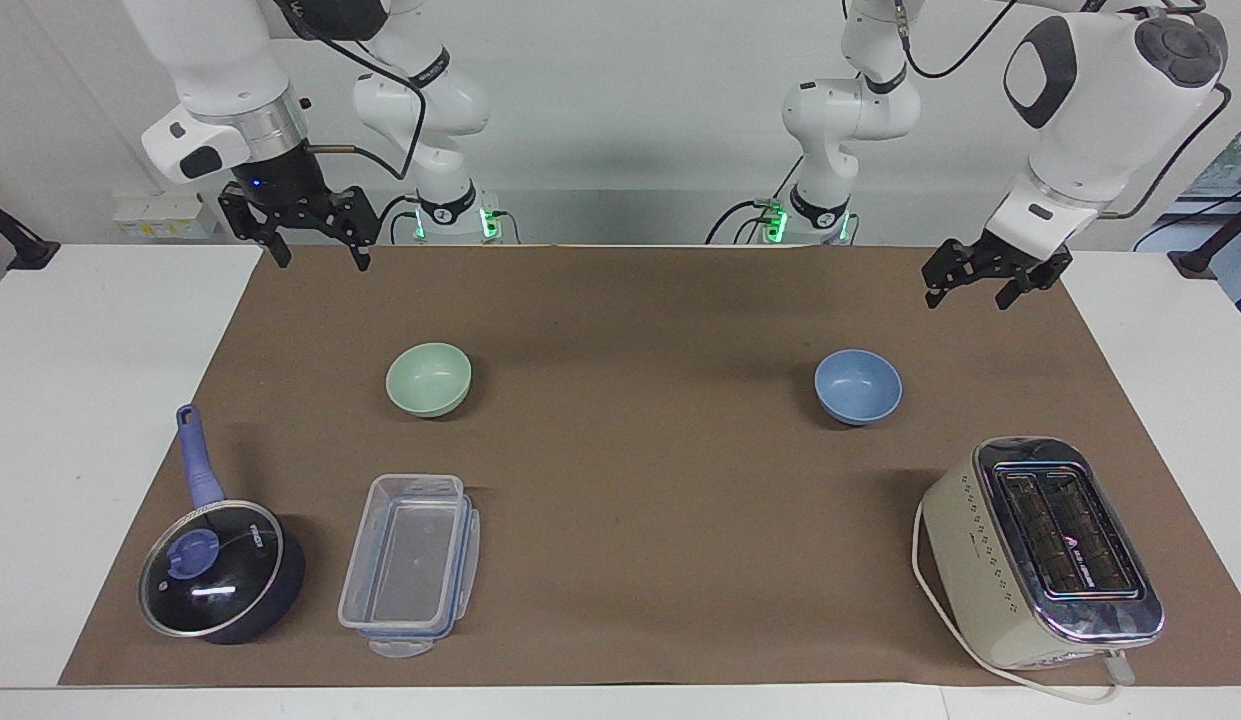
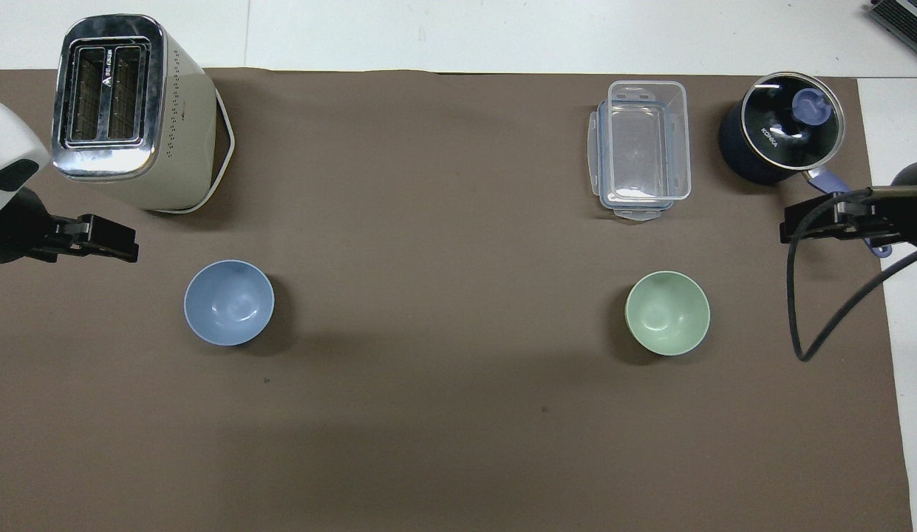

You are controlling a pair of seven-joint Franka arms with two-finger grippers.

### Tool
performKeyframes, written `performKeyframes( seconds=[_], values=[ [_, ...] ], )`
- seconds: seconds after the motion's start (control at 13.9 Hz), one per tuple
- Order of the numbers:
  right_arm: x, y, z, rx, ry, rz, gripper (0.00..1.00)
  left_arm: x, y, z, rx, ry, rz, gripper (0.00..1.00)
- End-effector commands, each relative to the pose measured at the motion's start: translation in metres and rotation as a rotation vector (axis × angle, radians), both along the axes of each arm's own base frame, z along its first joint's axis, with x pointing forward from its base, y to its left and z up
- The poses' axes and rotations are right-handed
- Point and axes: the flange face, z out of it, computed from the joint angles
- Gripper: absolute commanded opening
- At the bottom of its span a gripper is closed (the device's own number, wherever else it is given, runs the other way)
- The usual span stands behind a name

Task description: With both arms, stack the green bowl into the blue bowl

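The green bowl (image 1: 429, 378) sat upright on the brown mat (image 1: 620, 560) toward the right arm's end of the bench, and the blue bowl (image 1: 858, 386) sat upright toward the left arm's end, the two well apart and about equally near to the robots. Neither bowl held anything.

The right tool (image 1: 315, 245) hung in the air over the right arm's end of the mat, its fingers spread wide and empty. The green bowl lay off from it, nearer to the robots and slightly toward the middle of the bench, so the right arm was plainly the nearer one for that bowl. The left tool (image 1: 980, 285), also spread wide and empty, hung over its own end of the mat, with the blue bowl lying nearer to the robots and toward the middle.

Being round, the bowls offered no long axis to line up with; a rim grasp from any side would probably serve. No stacking had begun.
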Motion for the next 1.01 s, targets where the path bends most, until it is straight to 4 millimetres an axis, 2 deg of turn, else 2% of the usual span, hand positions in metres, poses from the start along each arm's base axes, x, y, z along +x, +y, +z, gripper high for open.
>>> performKeyframes(
  seconds=[0.0,0.43,0.93],
  values=[
    [0.009,0.006,0.008,0.018,-0.001,0.032,1.00,-0.002,0.003,0.006,0.009,0.005,-0.008,1.00],
    [0.004,-0.004,0.004,0.023,0.008,0.009,1.00,-0.002,0.003,0.006,0.009,0.005,-0.006,1.00],
    [0.004,-0.003,0.004,0.023,0.008,0.010,1.00,-0.002,0.003,0.006,0.009,0.005,-0.008,1.00]
  ],
)
